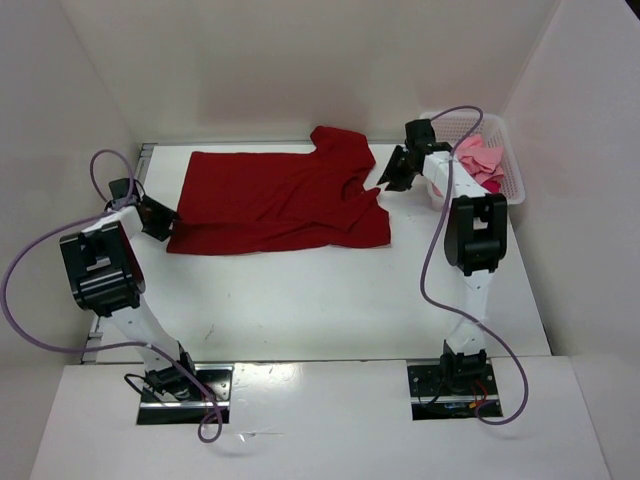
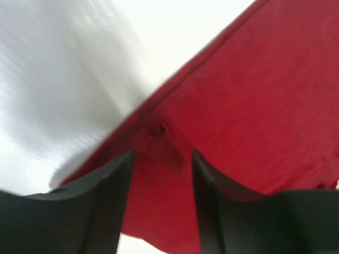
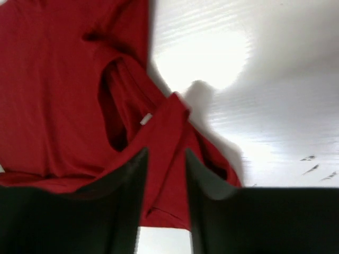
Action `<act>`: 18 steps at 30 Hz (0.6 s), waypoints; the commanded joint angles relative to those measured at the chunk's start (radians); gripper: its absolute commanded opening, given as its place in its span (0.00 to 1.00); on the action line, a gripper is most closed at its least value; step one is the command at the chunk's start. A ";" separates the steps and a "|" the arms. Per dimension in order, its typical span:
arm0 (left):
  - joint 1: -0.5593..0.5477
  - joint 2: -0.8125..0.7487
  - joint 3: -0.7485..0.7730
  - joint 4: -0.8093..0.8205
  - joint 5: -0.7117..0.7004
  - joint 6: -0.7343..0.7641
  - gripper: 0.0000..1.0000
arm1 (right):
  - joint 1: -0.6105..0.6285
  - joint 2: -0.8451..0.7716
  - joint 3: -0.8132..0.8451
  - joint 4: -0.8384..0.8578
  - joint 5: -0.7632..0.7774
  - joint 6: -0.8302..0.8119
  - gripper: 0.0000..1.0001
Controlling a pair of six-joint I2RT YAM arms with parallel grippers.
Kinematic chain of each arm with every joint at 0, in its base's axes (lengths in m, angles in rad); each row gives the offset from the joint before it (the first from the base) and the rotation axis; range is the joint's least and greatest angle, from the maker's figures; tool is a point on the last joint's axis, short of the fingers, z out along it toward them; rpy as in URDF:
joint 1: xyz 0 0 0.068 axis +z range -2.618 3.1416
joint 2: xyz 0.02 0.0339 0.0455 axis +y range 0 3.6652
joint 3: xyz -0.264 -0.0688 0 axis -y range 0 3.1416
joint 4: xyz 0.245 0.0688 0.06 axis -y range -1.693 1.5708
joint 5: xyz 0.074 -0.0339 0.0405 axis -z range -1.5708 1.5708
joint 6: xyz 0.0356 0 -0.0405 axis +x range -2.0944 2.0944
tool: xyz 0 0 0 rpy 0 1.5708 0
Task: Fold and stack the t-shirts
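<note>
One dark red t-shirt (image 1: 280, 205) lies spread at the far middle of the bench (image 1: 300, 300), left end effector (image 1: 163, 220) at its left hem, right end effector (image 1: 393, 172) by its collar; pink shirts (image 1: 480, 158) sit in the far-right basket (image 1: 512, 160). Left wrist: jaws narrowly parted over red cloth. Right wrist: likewise; white collar tag (image 3: 145, 119) unreadable.

Reads as a robot lab test cell. Shows a white tabletop (image 1: 300, 300) boxed in by plain white panel walls (image 1: 300, 60) at the back and both sides. Has a left arm (image 1: 100, 265) and a right arm (image 1: 475, 230) bolted on metal base plates (image 1: 215, 385) at the tabletop's near edge, with purple cables (image 1: 424, 265) looping loose. Laid out like a staged trial: dark red t-shirt (image 1: 280, 205) spread flat toward the far edge, white mesh basket (image 1: 505, 165) at the far right corner. Lit evenly and brightly.
</note>
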 commanded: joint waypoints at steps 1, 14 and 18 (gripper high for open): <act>0.000 -0.132 -0.017 0.060 0.002 -0.012 0.57 | -0.003 -0.116 -0.055 0.033 0.018 -0.034 0.44; 0.032 -0.374 -0.330 0.010 -0.043 0.002 0.41 | -0.003 -0.534 -0.771 0.228 -0.031 0.027 0.12; 0.052 -0.278 -0.308 0.023 0.003 -0.007 0.44 | -0.003 -0.534 -0.823 0.263 -0.041 0.049 0.39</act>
